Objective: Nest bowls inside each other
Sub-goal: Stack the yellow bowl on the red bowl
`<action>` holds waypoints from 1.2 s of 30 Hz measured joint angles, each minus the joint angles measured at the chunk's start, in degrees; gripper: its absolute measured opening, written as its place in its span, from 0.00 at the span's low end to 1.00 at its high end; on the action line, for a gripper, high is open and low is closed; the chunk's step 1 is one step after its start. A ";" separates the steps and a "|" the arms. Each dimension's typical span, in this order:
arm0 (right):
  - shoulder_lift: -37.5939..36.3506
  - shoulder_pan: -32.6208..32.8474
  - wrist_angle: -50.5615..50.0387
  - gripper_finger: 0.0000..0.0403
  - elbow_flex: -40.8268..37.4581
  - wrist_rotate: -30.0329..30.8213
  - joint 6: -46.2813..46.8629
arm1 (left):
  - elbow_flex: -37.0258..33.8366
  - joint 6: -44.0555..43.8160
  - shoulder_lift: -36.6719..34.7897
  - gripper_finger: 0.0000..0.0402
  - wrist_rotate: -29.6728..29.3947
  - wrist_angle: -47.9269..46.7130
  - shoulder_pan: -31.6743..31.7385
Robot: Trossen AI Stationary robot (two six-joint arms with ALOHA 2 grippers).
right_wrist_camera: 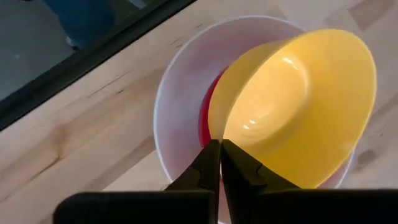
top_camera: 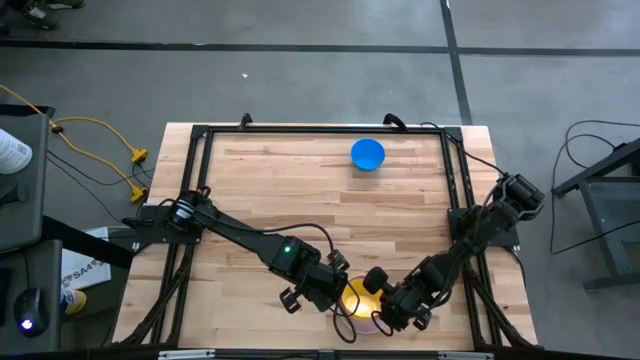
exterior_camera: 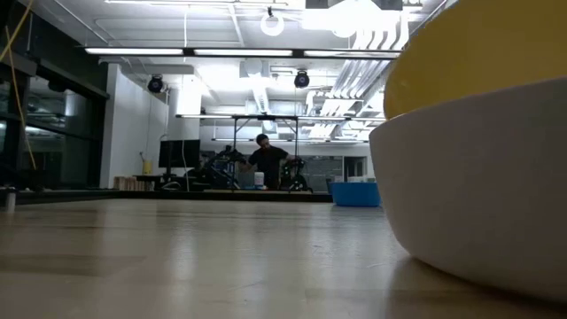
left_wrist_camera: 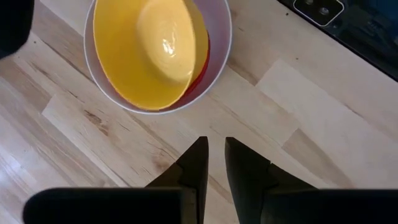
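- Yellow bowl point(right_wrist_camera: 298, 106) sits tilted in the white bowl point(right_wrist_camera: 180, 99), over a reddish one, not yet settled.
- Blue bowl point(top_camera: 367, 154) waits far across the surface point(top_camera: 300, 190).
- Right pincer point(right_wrist_camera: 220, 163) pinches the yellow rim; left pincer point(left_wrist_camera: 211, 163) hovers nearby, slightly spread, empty.

- You see a glossy yellow round plastic bowl point(right_wrist_camera: 298, 112), a uniform yellow without pattern.
- You see a larger white round plastic bowl point(left_wrist_camera: 219, 37), plain white on wall and rim.
- A red-pink strip point(right_wrist_camera: 208, 115) shows between the yellow and white bowls.
- You see a small blue round plastic bowl point(top_camera: 367, 154), solid blue.
- The light wooden plank table point(top_camera: 300, 190) is pale tan with darker grain streaks.
- Both arms are black; the table frame is black.
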 joint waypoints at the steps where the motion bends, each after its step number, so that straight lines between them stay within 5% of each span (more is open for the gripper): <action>1: 0.00 0.25 0.02 0.01 0.00 0.19 -0.25 | 0.00 -0.02 0.00 0.13 0.00 0.00 0.00; 19: -0.04 3.08 -2.82 0.01 0.00 6.83 -3.21 | 0.00 -0.02 0.00 0.13 0.00 -0.41 0.00; 36: 2.90 3.04 -2.87 0.01 0.03 5.07 -2.99 | 0.00 -0.26 0.00 0.13 0.14 -0.37 0.00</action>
